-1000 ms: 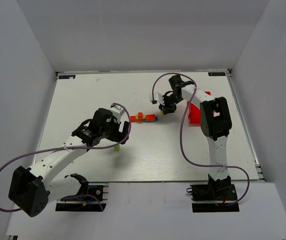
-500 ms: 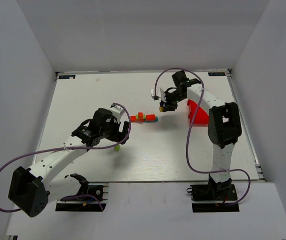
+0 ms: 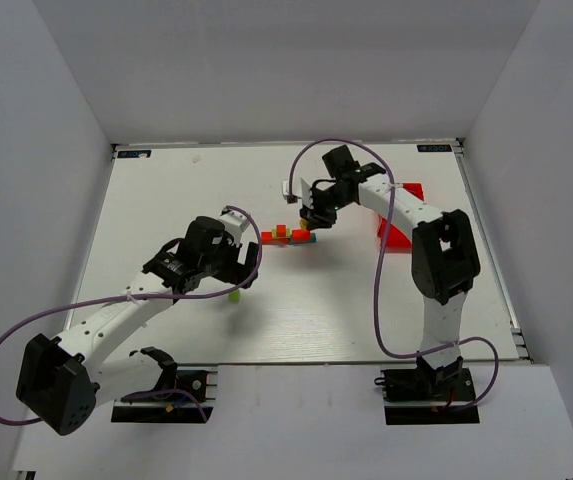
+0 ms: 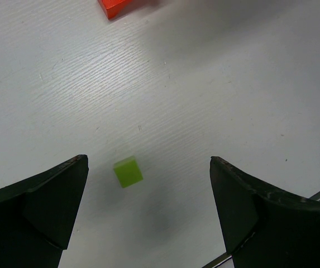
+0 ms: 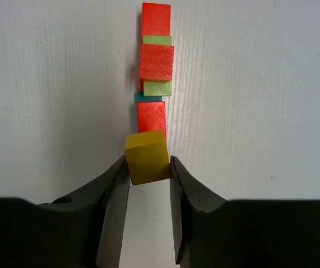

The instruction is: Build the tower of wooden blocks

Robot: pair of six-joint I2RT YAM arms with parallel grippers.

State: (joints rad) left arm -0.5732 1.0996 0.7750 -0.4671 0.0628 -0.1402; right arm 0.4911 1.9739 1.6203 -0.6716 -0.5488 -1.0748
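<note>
The tower point(image 3: 288, 236) stands low near the middle of the table point(image 3: 166, 190), a short line of red, lime-green and teal-blue wood blocks. In the right wrist view it runs straight away from the camera, with a red block point(image 5: 156, 62) lying on top of the green ones. At the tower's right end the right gripper point(image 5: 148, 167) holds a yellow cube point(image 5: 147, 157) pinched between its two fingers. The cube is slightly tilted and sits over the nearest red piece point(image 5: 151, 117); whether it touches that piece cannot be told. Seen from above, this gripper point(image 3: 313, 218) hangs just beside the tower's right end. Nearer the robot than the tower and to its left, a single lime-green cube point(image 4: 128, 171) lies flat on the table, well apart from the stack. The left gripper point(image 4: 147, 164) hovers above it with its fingers spread wide on either side, holding nothing. Right of the tower, beyond the right arm, a red tray point(image 3: 398, 232) sits partly hidden by the arm.
</note>
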